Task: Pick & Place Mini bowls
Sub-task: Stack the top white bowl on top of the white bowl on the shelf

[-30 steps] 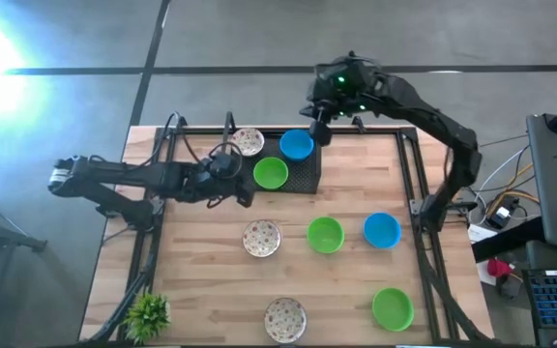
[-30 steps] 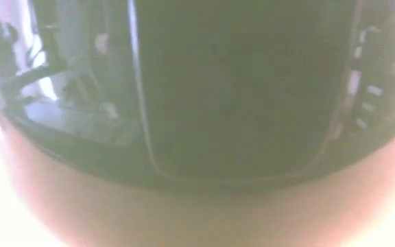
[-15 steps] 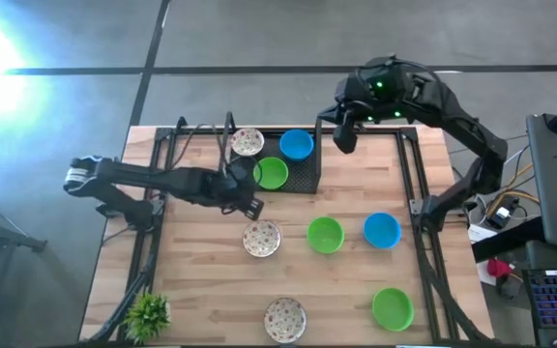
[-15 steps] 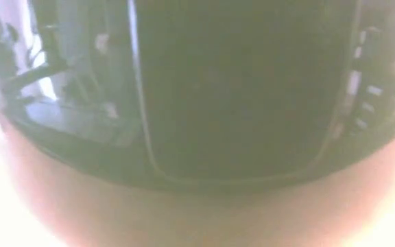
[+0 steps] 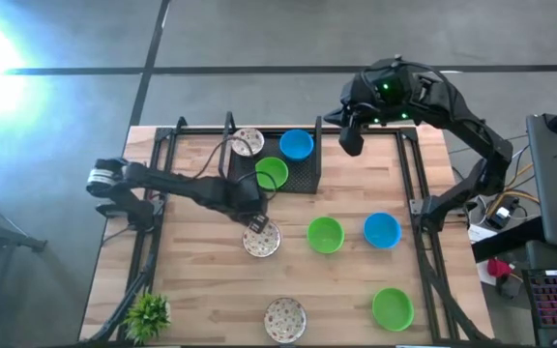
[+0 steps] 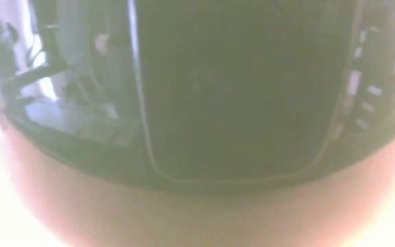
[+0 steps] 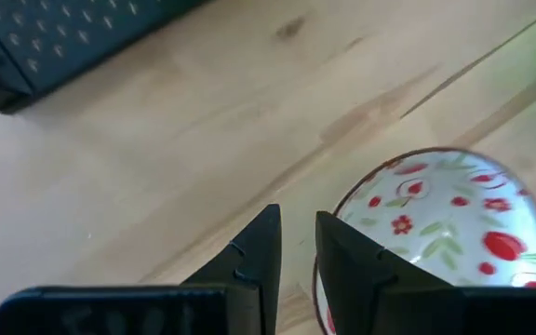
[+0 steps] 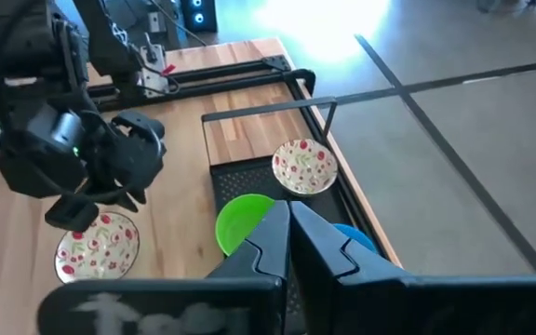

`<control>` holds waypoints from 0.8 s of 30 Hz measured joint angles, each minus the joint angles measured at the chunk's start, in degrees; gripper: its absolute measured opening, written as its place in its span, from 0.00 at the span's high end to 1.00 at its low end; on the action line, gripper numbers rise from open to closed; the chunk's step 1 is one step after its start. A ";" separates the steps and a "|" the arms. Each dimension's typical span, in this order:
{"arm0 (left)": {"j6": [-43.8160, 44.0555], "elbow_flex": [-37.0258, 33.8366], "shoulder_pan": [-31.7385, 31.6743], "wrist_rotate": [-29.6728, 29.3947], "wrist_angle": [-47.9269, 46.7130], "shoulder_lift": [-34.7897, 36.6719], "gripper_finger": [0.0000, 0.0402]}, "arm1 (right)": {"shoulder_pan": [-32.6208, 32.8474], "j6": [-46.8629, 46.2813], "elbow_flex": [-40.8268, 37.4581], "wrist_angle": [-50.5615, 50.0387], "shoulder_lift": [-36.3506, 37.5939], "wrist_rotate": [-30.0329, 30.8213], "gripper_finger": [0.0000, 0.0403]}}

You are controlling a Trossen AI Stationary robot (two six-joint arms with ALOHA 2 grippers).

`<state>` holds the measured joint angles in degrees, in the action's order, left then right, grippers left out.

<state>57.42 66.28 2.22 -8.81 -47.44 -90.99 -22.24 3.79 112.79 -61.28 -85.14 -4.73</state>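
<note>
Looking down from above, I have the wooden table (image 5: 201, 280) filling most of my view, with the black mesh tray (image 5: 303, 174) at its far edge. My left arm reaches across from the left side, and the left gripper (image 5: 256, 224) sits right over the far rim of a speckled white bowl (image 5: 262, 239). In the left wrist view its two fingers (image 7: 261, 251) stand narrowly apart, with only a thin gap, and the patterned bowl (image 7: 449, 228) lies just beside one of them (touching or not, I cannot tell). Behind that gripper, inside the tray, rest a green bowl (image 5: 271, 173), a blue bowl (image 5: 296, 145) and another speckled bowl (image 5: 248, 143). To its right, on bare wood, come a green bowl (image 5: 325, 235) and then a blue bowl (image 5: 382, 230). Nearer the front edge lie one more speckled bowl (image 5: 285, 317) and a green bowl (image 5: 393, 308). My right gripper (image 5: 350, 141) hangs just right of the tray, fingers pressed together, empty. The low view shows nothing usable.
</note>
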 joint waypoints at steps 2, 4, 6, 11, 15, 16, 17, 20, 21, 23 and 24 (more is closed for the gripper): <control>-0.74 0.00 0.00 1.06 -0.02 -1.08 0.81 | 0.00 0.61 0.00 -0.44 -0.04 -0.71 0.98; -1.38 0.00 0.00 1.95 0.05 -1.94 0.81 | -0.02 1.15 0.00 -1.15 -0.07 -2.16 0.98; -1.46 0.00 0.00 2.58 0.10 -2.84 0.81 | 0.00 1.28 0.01 -1.77 -0.06 -2.87 0.98; -2.28 0.00 0.00 3.75 0.35 -3.36 0.81 | 0.00 1.31 0.00 -2.02 -0.04 -2.92 0.98; -2.36 0.00 0.00 3.81 0.46 -2.81 0.81 | -0.01 1.35 0.00 -2.02 -0.04 -2.91 0.98; -2.49 0.00 0.00 4.00 0.45 -2.62 0.81 | 0.00 1.39 0.00 -2.00 -0.04 -2.91 0.98; -2.96 0.00 0.00 4.53 0.46 -2.62 0.81 | 0.00 1.69 0.00 -2.01 -0.04 -2.94 0.98; -3.66 0.00 0.02 5.74 0.49 -2.62 0.81 | 0.00 2.55 0.00 -2.00 -0.04 -2.92 0.98; -3.71 0.00 0.02 5.94 0.60 -2.62 0.81 | 0.00 2.58 0.00 -2.00 -0.04 -2.91 0.98; -3.76 0.00 0.02 5.98 0.94 -2.85 0.81 | 0.00 2.60 0.00 -2.00 -0.04 -2.91 0.98; -3.84 0.00 0.02 5.96 0.97 -3.09 0.81 | 0.00 2.62 0.00 -1.98 -0.04 -2.89 0.98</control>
<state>53.58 66.28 2.24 -2.85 -46.47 -94.08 -22.24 6.41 112.79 -63.27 -85.19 -7.62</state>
